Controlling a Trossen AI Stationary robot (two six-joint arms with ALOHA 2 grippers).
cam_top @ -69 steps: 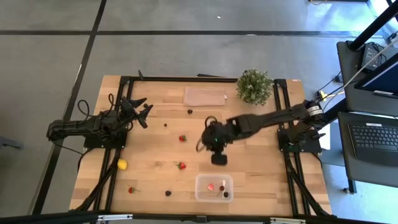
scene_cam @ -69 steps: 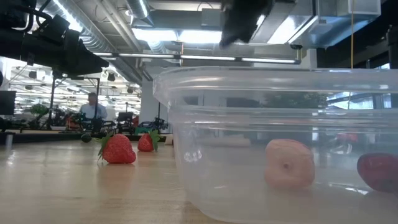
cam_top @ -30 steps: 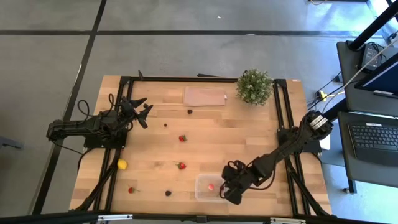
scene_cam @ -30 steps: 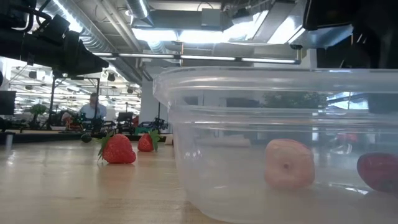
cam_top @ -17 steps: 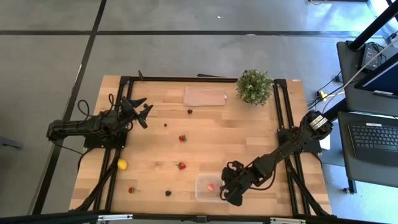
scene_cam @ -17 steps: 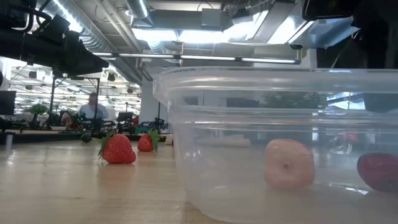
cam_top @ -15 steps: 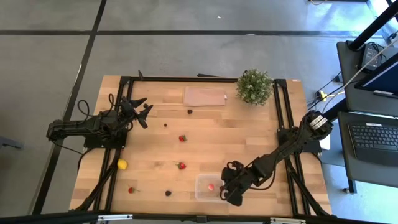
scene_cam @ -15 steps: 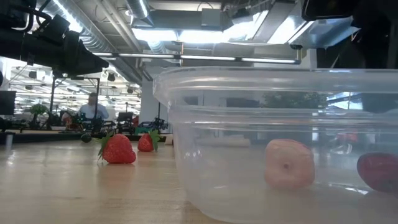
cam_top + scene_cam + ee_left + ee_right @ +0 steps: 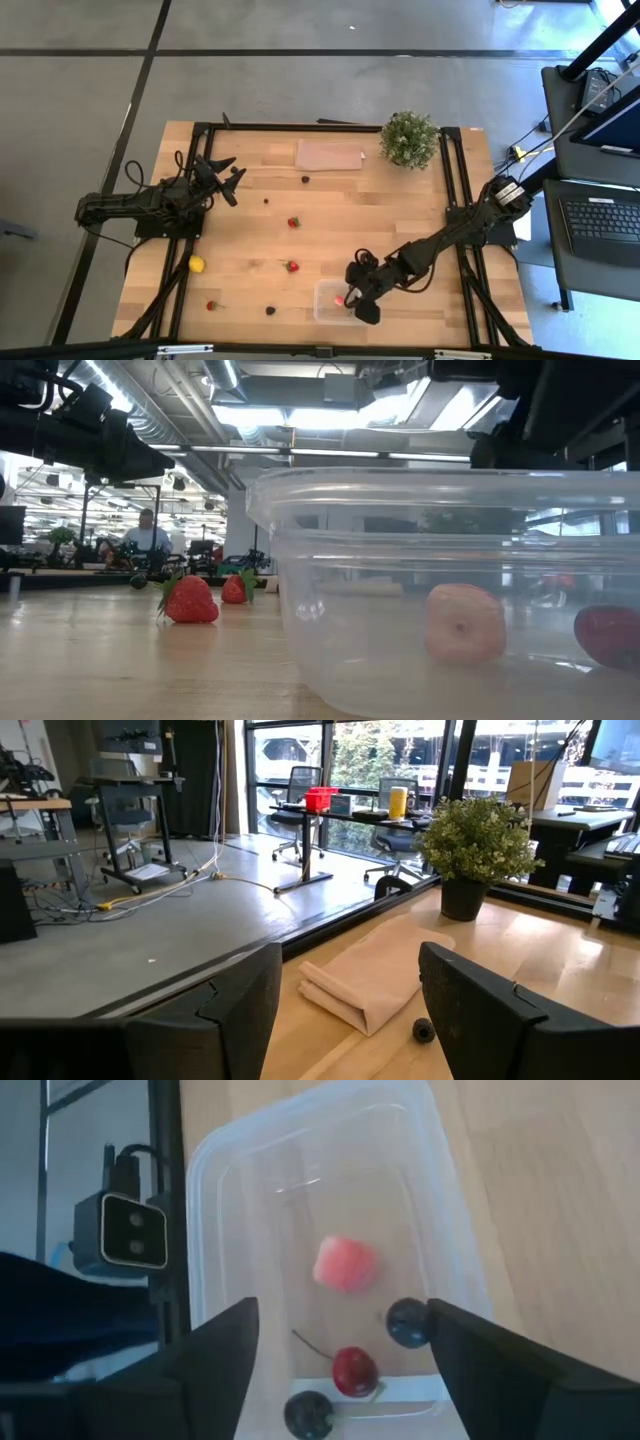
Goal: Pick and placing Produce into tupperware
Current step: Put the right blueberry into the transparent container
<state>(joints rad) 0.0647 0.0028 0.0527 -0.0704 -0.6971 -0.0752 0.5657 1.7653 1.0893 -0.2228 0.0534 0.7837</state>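
Clear plastic tupperware (image 9: 343,301) sits at the table's 6 o'clock edge in the high view, with the right gripper (image 9: 358,300) hovering directly over it, fingers spread wide and empty per the right wrist view, where the tub (image 9: 320,1230) shows between them. Inside it lie a pale pink piece (image 9: 345,1264), a red cherry-like fruit (image 9: 354,1370) and two dark berries (image 9: 408,1322), (image 9: 307,1413); the drop looks done. Loose produce lies from 9 to 12 o'clock of this gripper: the nearest strawberry (image 9: 291,266) is at about 10 o'clock from the tub, a second strawberry (image 9: 293,222) farther up at about 11, a dark berry (image 9: 270,310) just beside the tub at 9, another strawberry (image 9: 212,305) beyond that, and the lemon (image 9: 197,264) well apart at the table's 9 o'clock side. Two more dark berries (image 9: 305,180), (image 9: 266,199) sit near the brownish sheet (image 9: 328,155) by the potted plant (image 9: 408,139). The left gripper (image 9: 226,178) waits at the table's 10 o'clock, fingers apart and empty. Judgement: the right arm is nearer to the berry and strawberry beside the tub, the left arm nearer to the lemon and upper berries. The fruits are roundish with no clear long axis, so the approach angle matters little.
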